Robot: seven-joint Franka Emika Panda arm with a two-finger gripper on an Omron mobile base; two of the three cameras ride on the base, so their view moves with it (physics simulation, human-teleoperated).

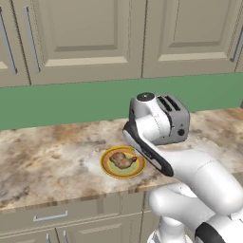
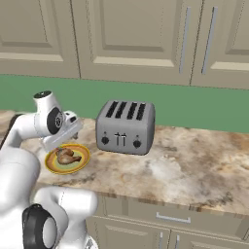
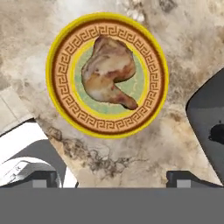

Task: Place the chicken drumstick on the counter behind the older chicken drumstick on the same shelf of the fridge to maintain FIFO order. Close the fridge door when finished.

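**Claw poised over the drumstick**

The worktop (image 1: 42,156) carries a toaster (image 2: 125,127) and, beside it near the front edge, a yellow-rimmed plate (image 3: 59,52) holding the chicken drumstick (image 3: 109,72). The claw (image 3: 111,177) hangs above, wide open and empty. Pickup step: descend straight, close on the meat. Open worktop lies left.

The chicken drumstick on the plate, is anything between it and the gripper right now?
Nothing visible. The chicken drumstick lies uncovered on the yellow-rimmed plate, and the gripper, jaws open, hangs above it. The toaster stands off to one side.
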